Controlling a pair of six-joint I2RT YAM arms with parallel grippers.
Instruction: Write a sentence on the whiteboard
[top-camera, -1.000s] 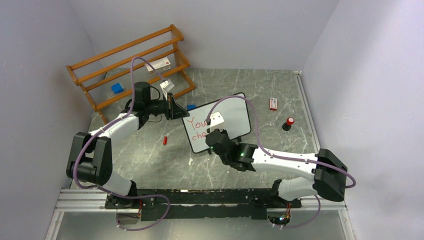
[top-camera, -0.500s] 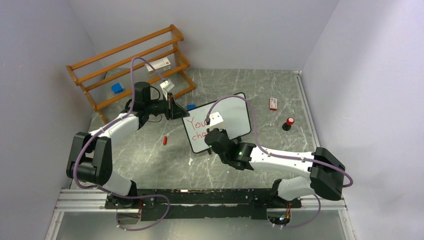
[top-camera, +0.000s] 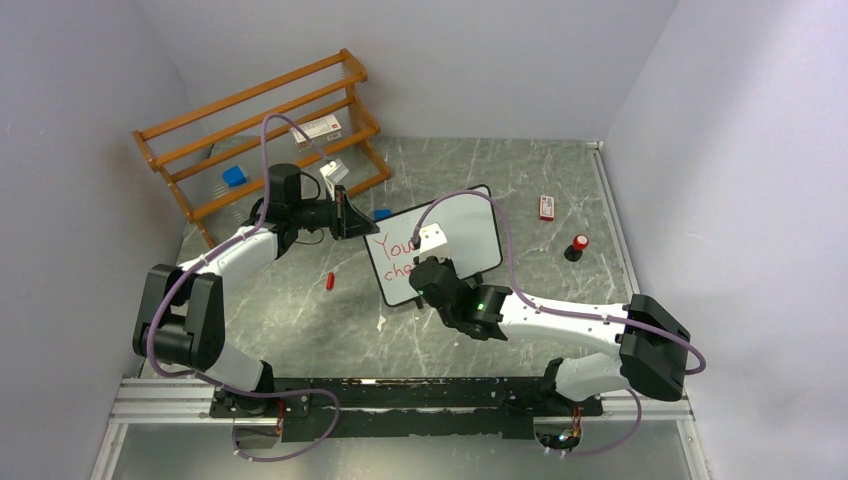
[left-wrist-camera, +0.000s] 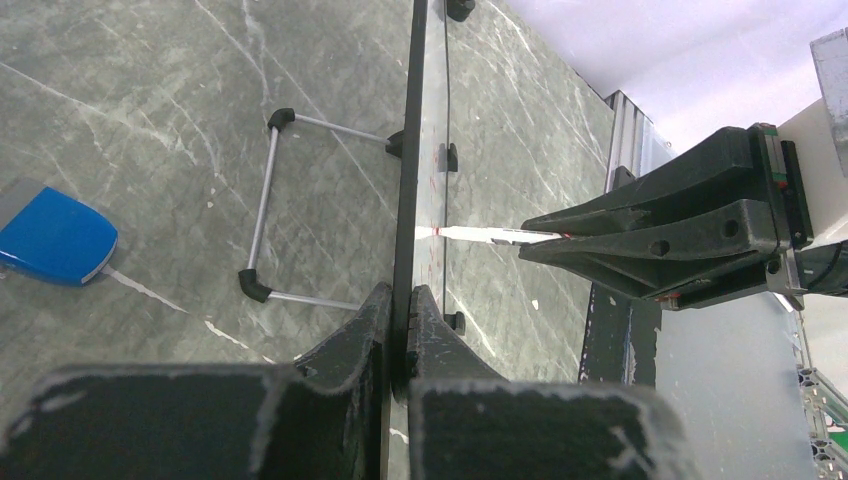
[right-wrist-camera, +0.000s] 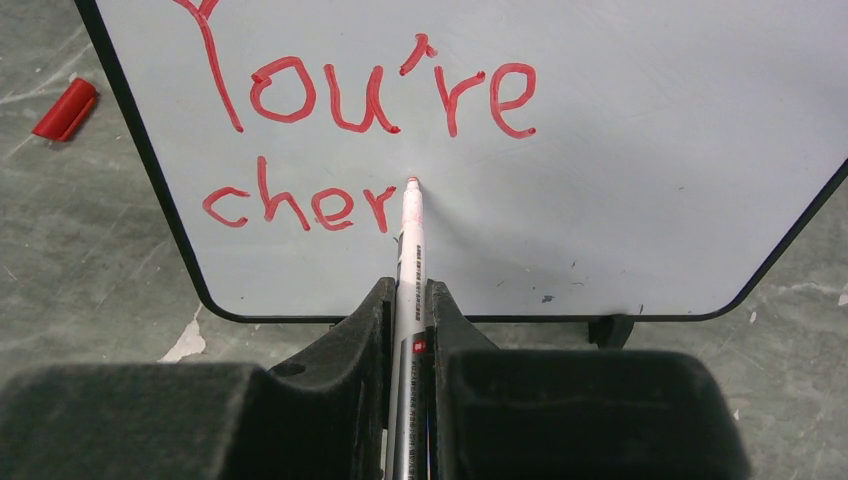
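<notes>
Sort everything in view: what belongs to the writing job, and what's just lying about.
Job: whiteboard; red writing; marker, held in right gripper; left gripper, clamping the whiteboard's edge; red cap.
Lying about: wooden rack; blue block; blue pad; red-white box; red-topped knob.

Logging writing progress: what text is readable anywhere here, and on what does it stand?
"You're": first line of the sentence, on the whiteboard.
"cher": second line, unfinished, left of the marker tip.
Marker barrel print, small box label: too small to read.
</notes>
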